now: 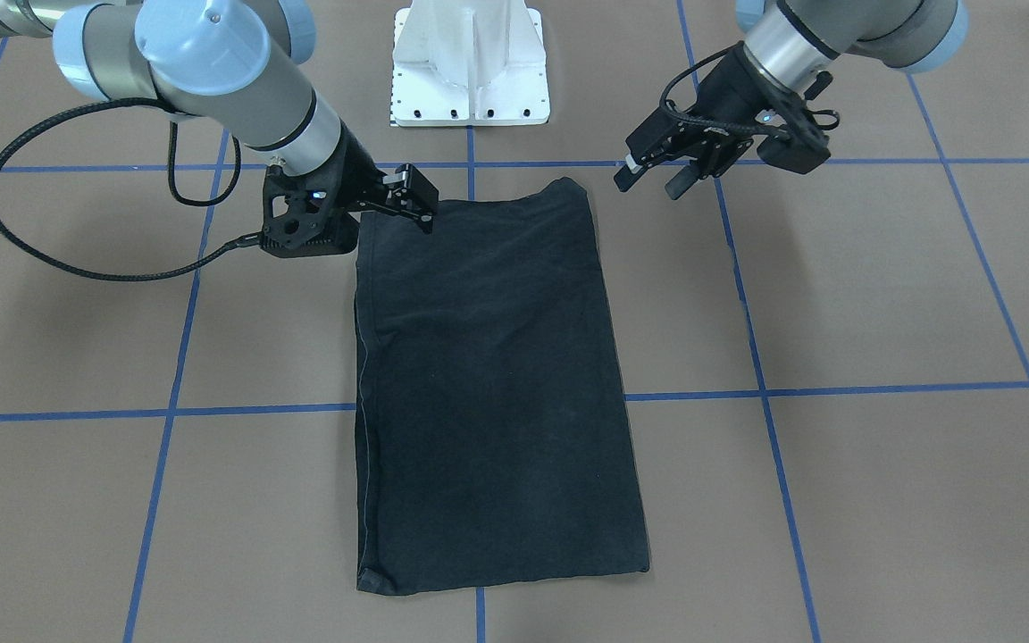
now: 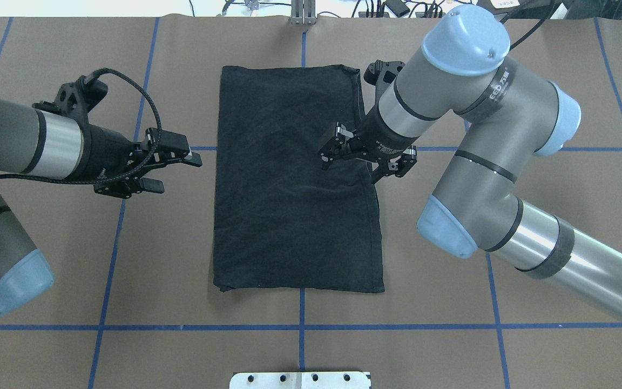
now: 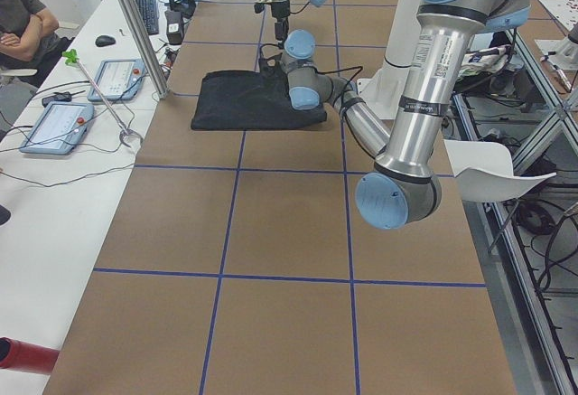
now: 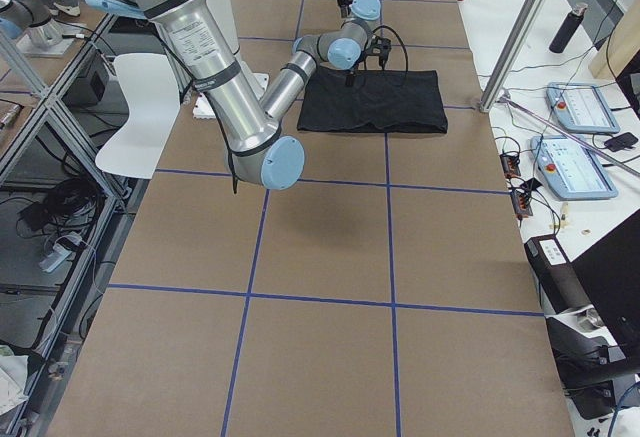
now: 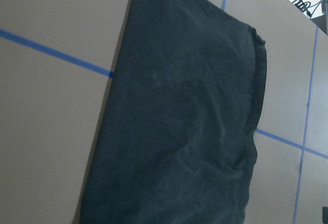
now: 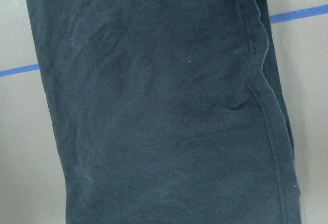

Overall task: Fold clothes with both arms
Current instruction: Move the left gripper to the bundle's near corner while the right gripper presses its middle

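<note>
- Shirt (image 2: 295, 183): black, lying flat on the brown table (image 2: 451, 356) as one long, narrow rectangle, plain side up.
- Its long axis runs near to far from my base. It sits about mid-table, across the blue tape lines (image 2: 397, 327).
- The near short end lies just ahead of my white pedestal (image 1: 470, 67), apart from it. The far short end stops short of the far table edge.
- The hemmed edge (image 6: 259, 80) runs down the shirt's right long side and is a little wavy. The cloth has shallow creases and is otherwise smooth.
- Left arm (image 2: 14, 148): comes in from the left, forearm roughly level.
- Left gripper (image 2: 181, 174): hangs just left of the shirt's left long edge, tips pointing at it, apart from the cloth. Jaws spread wide and empty.
- Right arm (image 2: 484, 178): reaches in from the right, elbow bent, wrist angled down.
- Right gripper (image 1: 421, 207): over the shirt's right long edge, in its near half.
- Right jaw gap and contact with the cloth: I cannot tell. My own linkage and wrist hide the tips in both fixed views, and the side views are too small.
- Wrist cameras: both look down on black cloth with table and tape beside it. The right one shows the hem close up.
- Side views: a white bench runs along the far side of the table and carries blue-rimmed tablets (image 3: 59, 124). A person (image 3: 23, 24) sits there with arms folded.
</note>
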Tool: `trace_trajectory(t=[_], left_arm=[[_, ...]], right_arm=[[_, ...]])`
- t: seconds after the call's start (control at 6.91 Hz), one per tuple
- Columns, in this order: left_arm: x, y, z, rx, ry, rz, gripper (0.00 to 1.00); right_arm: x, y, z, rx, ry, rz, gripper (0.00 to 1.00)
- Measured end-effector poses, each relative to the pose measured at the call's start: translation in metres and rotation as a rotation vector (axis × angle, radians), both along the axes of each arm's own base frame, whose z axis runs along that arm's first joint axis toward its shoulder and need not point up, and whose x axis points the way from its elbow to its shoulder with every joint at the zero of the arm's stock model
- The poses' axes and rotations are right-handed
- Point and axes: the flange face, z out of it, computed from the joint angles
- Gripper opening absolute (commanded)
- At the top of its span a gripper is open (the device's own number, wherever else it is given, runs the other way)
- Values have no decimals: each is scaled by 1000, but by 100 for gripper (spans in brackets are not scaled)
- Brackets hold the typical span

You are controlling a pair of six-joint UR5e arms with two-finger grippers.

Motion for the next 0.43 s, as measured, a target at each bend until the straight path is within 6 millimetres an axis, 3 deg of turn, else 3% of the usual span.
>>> trace_trajectory(t=[0.43], left_arm=[[53, 19, 33, -35, 31, 5, 100]], right_arm=[[-13, 19, 9, 11, -10, 36, 99]])
